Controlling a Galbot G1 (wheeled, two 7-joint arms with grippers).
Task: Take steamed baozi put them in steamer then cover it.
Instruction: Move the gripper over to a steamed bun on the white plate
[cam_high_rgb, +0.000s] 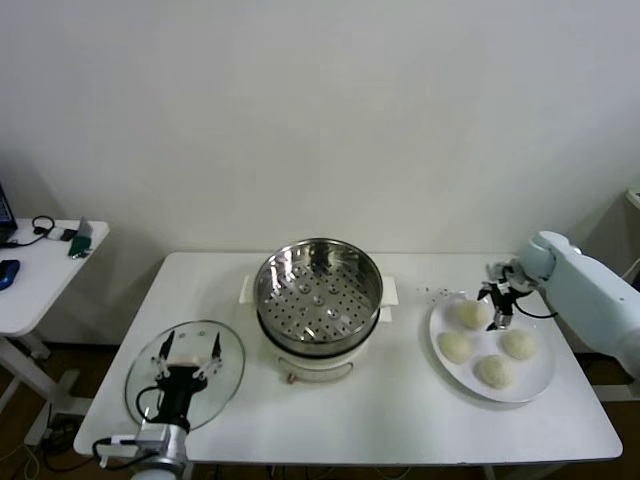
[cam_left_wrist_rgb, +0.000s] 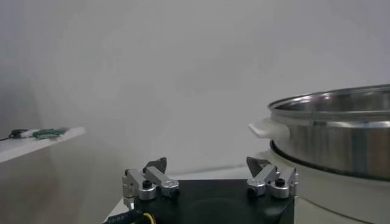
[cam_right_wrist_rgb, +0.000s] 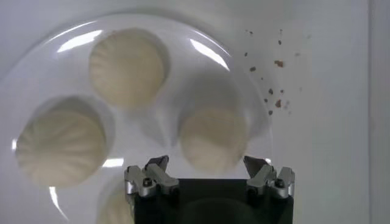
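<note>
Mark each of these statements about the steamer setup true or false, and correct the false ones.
1. All four baozi lie on the white plate. True.
2. The steamer already holds one baozi. False: its perforated floor is bare.
3. The glass lid covers the steamer. False: it lies flat on the table, to the steamer's left.
4. The right tool hangs open above the plate's rear-left baozi. True.
5. The left tool grips a baozi. False: it is open above the lid, holding nothing.
6. Dark crumbs dot the table beside the plate. True.
</note>
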